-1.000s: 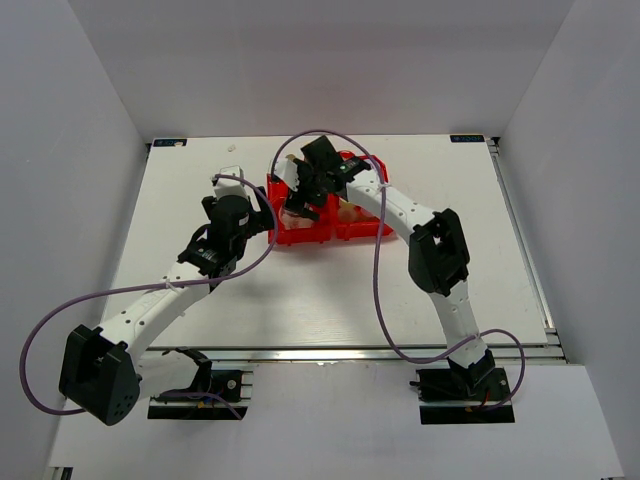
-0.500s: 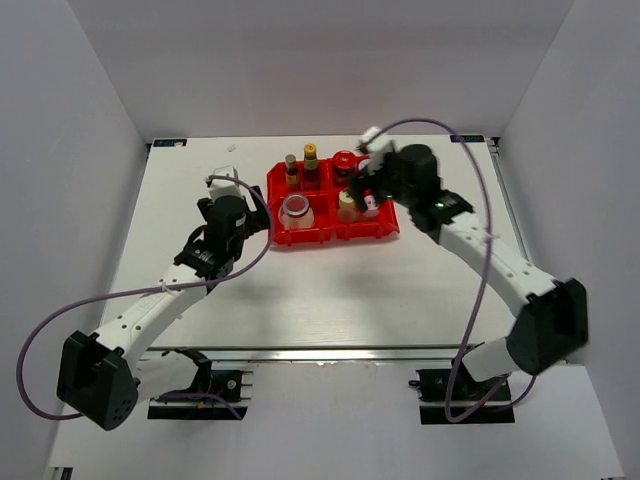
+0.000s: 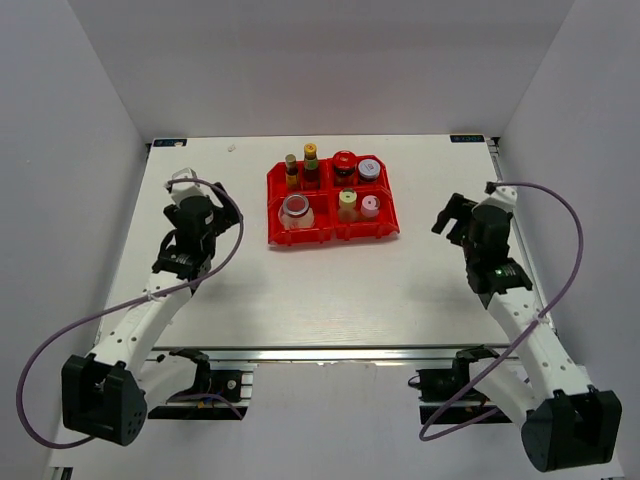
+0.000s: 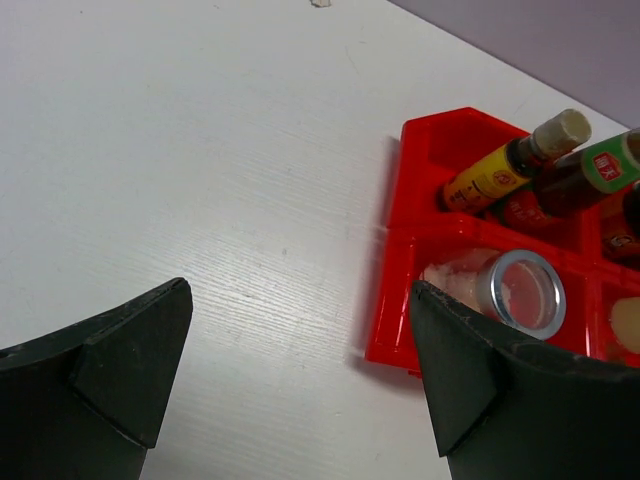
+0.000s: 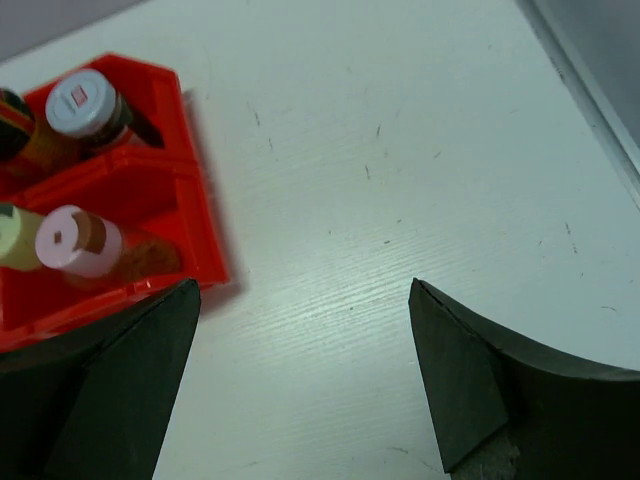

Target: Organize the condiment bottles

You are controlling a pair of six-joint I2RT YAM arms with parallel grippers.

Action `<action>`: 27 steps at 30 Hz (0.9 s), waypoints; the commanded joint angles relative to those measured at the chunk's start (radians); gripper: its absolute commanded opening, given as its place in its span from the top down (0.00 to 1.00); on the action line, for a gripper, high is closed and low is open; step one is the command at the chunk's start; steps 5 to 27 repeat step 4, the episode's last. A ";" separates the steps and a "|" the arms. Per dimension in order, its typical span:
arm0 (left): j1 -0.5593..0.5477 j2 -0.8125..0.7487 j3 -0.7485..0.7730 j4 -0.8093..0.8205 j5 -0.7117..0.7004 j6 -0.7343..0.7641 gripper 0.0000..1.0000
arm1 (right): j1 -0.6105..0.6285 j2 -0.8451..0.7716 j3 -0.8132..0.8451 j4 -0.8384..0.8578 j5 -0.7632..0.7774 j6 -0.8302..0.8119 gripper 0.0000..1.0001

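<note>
The condiment bottles all stand in the red four-compartment tray (image 3: 386, 232) at the table's back middle. Two slim dark sauce bottles (image 3: 300, 166) share the back left compartment. A red-lidded jar (image 3: 344, 163) and a silver-lidded jar (image 3: 369, 170) fill the back right. A wide silver-lidded jar (image 3: 295, 208) is front left. Cream-capped (image 3: 347, 200) and pink-capped (image 3: 370, 206) shakers are front right. My left gripper (image 3: 192, 215) is open and empty, left of the tray. My right gripper (image 3: 452, 218) is open and empty, right of it.
The left wrist view has the tray (image 4: 396, 290) ahead right, with the sauce bottles (image 4: 500, 170), the wide jar (image 4: 525, 290) and bare white table between the fingers (image 4: 120, 370). The right wrist view has the tray's corner (image 5: 200, 240) and the pink-capped shaker (image 5: 75, 240) at left.
My right arm has drawn back from over the tray to the table's right side. My left arm has drawn back to the left and away from the tray.
</note>
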 commanded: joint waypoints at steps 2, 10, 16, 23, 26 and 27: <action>0.010 -0.056 -0.007 0.016 0.030 -0.016 0.02 | 0.002 -0.094 -0.026 0.070 0.143 0.108 0.10; 0.011 -0.057 -0.005 0.007 0.022 -0.019 0.02 | 0.002 -0.114 -0.044 0.084 0.122 0.110 0.11; 0.011 -0.057 -0.005 0.007 0.022 -0.019 0.02 | 0.002 -0.114 -0.044 0.084 0.122 0.110 0.11; 0.011 -0.057 -0.005 0.007 0.022 -0.019 0.02 | 0.002 -0.114 -0.044 0.084 0.122 0.110 0.11; 0.011 -0.057 -0.005 0.007 0.022 -0.019 0.02 | 0.002 -0.114 -0.044 0.084 0.122 0.110 0.11; 0.011 -0.057 -0.005 0.007 0.022 -0.019 0.02 | 0.002 -0.114 -0.044 0.084 0.122 0.110 0.11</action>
